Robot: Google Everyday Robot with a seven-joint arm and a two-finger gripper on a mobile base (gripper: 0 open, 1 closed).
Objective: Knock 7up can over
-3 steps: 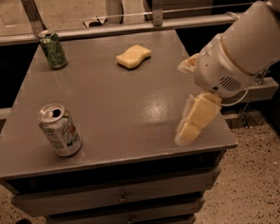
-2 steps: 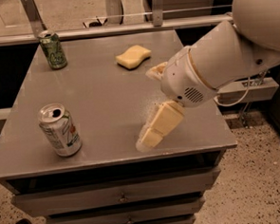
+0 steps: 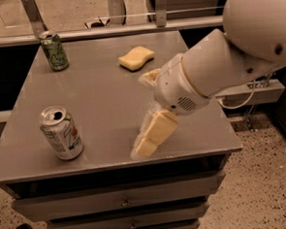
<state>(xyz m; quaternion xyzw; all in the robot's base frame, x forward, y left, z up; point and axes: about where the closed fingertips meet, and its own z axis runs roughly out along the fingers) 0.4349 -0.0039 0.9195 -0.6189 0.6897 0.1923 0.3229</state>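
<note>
7up can (image 3: 61, 133) stands upright near the front-left corner of the grey cabinet top (image 3: 97, 85), silver lid and open tab hole facing up, base flat on the surface. Task status: not completed, since the can shows no tilt and nothing touches it. Gripper (image 3: 143, 114) hangs over the front-middle of the cabinet top, to the right of the can and apart from it, with bare surface between them. Its two tan fingers (image 3: 151, 135) are spread wide and hold nothing; one points down toward the front edge of the cabinet top, the other shows nearer the middle of the cabinet top. A dark green can (image 3: 54, 50) stands upright at the far-left corner of the cabinet top and is not the target. A yellow sponge (image 3: 136, 57) lies near the middle of the far edge of the cabinet top. Remaining work, as judged from this layout: bring the gripper leftward across the front of the cabinet top, contact the can on its upper side wall, and push until it lies on its side. Neither the green can nor the sponge sits in that path.
</note>
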